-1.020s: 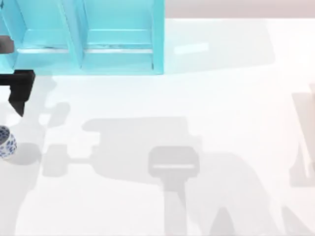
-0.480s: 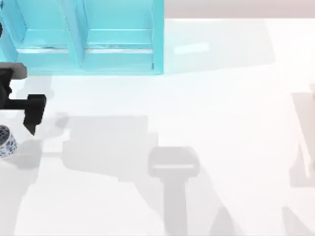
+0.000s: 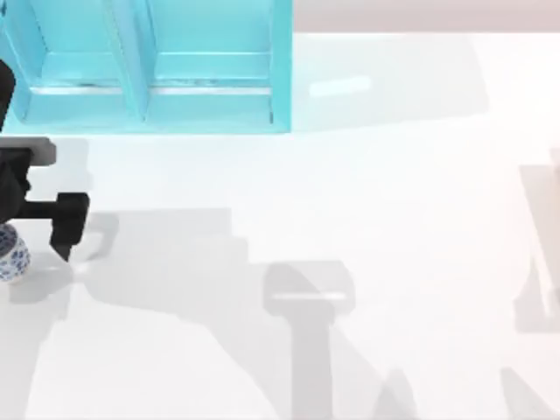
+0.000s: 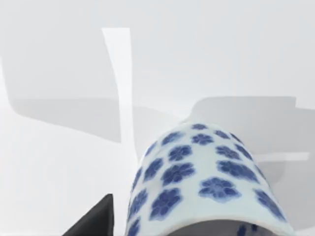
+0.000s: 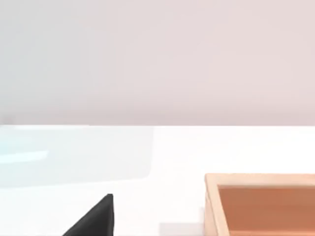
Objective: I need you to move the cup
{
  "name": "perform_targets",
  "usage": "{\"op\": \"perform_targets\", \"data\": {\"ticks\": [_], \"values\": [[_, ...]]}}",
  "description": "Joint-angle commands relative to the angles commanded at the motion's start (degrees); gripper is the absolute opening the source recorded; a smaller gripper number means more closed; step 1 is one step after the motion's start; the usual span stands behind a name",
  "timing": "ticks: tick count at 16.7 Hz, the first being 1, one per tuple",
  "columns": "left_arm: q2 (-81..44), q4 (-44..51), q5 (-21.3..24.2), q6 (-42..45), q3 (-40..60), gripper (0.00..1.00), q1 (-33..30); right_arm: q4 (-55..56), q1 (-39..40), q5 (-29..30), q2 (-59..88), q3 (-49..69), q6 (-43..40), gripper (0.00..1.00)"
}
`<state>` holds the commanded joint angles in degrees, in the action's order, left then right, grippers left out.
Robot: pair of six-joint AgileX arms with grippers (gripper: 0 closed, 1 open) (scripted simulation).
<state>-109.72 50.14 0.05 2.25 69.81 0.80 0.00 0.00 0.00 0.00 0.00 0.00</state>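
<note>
The cup [image 3: 10, 254], small and white with blue flowers, stands on the white table at the far left edge of the top view. My left gripper [image 3: 14, 234] hangs over it, open. One black finger [image 3: 68, 226] sits just to the cup's right, apart from it, and the other finger lies beyond the picture's edge. In the left wrist view the cup [image 4: 206, 182] looms very close, with one dark fingertip [image 4: 96, 221] beside it. My right gripper [image 5: 157, 231] is parked away from the cup, open, with one fingertip [image 5: 96, 219] showing.
A turquoise shelf unit [image 3: 149, 70] stands at the back left of the table, close behind the left arm. A shallow wooden box [image 5: 261, 201] lies on the table in the right wrist view. Arm shadows fall across the table's middle.
My left gripper has moved toward the table's front and slightly right, coming down beside the cup. The cup has stayed in place.
</note>
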Motion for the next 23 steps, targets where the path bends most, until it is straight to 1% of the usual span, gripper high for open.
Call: {"op": "perform_targets", "data": {"ticks": [13, 14, 23], "values": [[0.0, 0.0, 0.0, 0.0, 0.0, 0.02, 0.0, 0.0, 0.0, 0.0, 0.0, 0.0, 0.0, 1.00], [0.0, 0.0, 0.0, 0.0, 0.0, 0.00, 0.0, 0.0, 0.0, 0.0, 0.0, 0.0, 0.0, 1.00], [0.0, 0.1, 0.0, 0.2, 0.2, 0.00, 0.1, 0.0, 0.0, 0.0, 0.0, 0.0, 0.0, 1.00]]}}
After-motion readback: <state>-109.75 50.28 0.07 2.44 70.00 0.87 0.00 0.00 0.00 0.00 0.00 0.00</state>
